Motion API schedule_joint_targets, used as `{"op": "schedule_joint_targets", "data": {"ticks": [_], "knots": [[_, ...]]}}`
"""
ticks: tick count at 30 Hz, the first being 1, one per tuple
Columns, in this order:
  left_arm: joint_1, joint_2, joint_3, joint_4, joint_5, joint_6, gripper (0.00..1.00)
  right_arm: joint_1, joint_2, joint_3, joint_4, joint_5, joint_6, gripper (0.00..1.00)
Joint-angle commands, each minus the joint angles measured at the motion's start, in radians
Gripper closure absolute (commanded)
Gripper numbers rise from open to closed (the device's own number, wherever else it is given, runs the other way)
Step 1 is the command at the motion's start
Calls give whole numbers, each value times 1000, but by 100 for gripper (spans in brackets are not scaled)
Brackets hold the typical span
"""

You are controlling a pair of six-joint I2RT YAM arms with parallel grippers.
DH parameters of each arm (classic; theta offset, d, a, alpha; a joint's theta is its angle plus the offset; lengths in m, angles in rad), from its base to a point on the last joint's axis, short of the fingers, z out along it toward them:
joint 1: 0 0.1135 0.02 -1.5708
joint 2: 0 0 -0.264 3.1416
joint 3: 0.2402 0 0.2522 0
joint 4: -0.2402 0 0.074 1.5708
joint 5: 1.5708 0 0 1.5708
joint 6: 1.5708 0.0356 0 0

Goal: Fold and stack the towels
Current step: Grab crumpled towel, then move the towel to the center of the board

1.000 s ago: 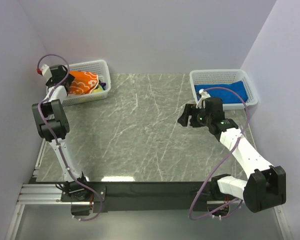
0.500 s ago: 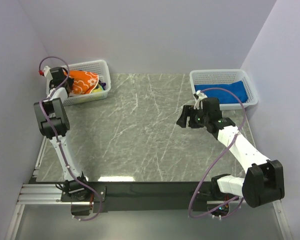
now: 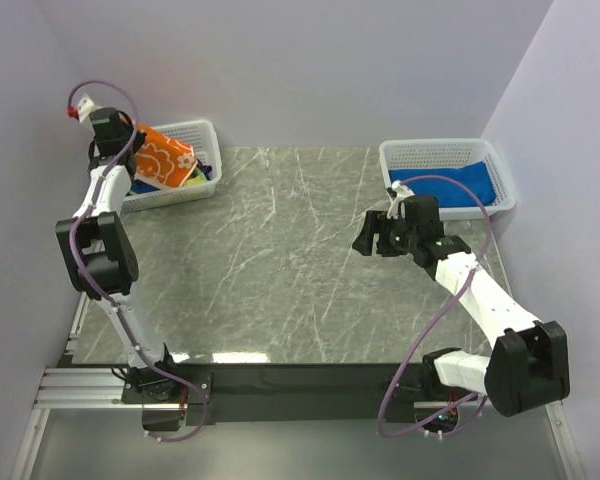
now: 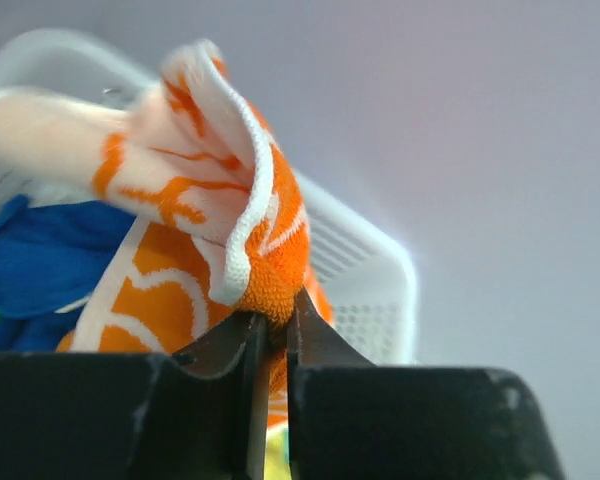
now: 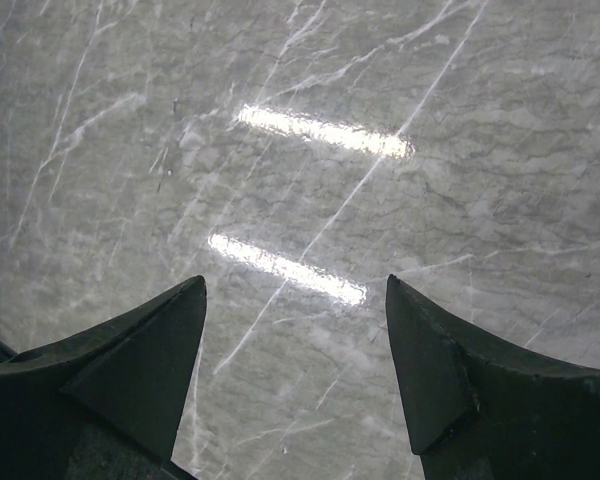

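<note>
My left gripper (image 3: 118, 143) is shut on a bunched edge of the orange towel (image 3: 165, 160) with white flower outlines, which hangs lifted over the left white basket (image 3: 202, 130). In the left wrist view the black fingertips (image 4: 310, 330) pinch the orange towel (image 4: 230, 200) tight. Below it in the left basket (image 4: 375, 270) lie a blue towel (image 4: 40, 260) and a bit of yellow cloth (image 4: 275, 462). Another blue towel (image 3: 460, 185) lies in the right basket (image 3: 440, 150). My right gripper (image 3: 366, 238) stands open over the table, with only bare marble between its fingers (image 5: 150, 350).
The grey marble tabletop (image 3: 280, 260) stretches between the two baskets. Purple walls close in on the left, back and right. The left basket sits in the back left corner, the right basket at the back right, just behind my right arm.
My left gripper has shut on the orange towel and lifted it up and back out of the basket heap. The right arm has barely moved.
</note>
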Motion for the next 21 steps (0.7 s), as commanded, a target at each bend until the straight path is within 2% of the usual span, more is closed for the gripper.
{"op": "schedule_joint_targets", "data": {"ticks": [1,2,3,4,10,14,17,21], "knots": [[-65,-53,2,-27,4,109,90,14,-40,5,12,-5,-16,21],[-76,-52,-7,-32,4,115,91,16,-40,5,10,-5,-18,21],[-93,-47,-7,-32,7,120,98,17,-42,6,9,-3,-18,21],[-100,-46,-6,-65,10,130,99,20,-45,6,5,-2,-16,21],[-163,-91,28,-98,-41,207,99,22,-59,8,1,5,-16,21],[-255,-153,136,-179,-59,243,99,23,-77,11,2,8,-16,21],[-326,-219,181,-245,-64,220,99,23,-92,20,-7,12,-18,21],[-442,-355,164,-315,-85,158,99,25,-128,34,-14,23,-18,21]]}}
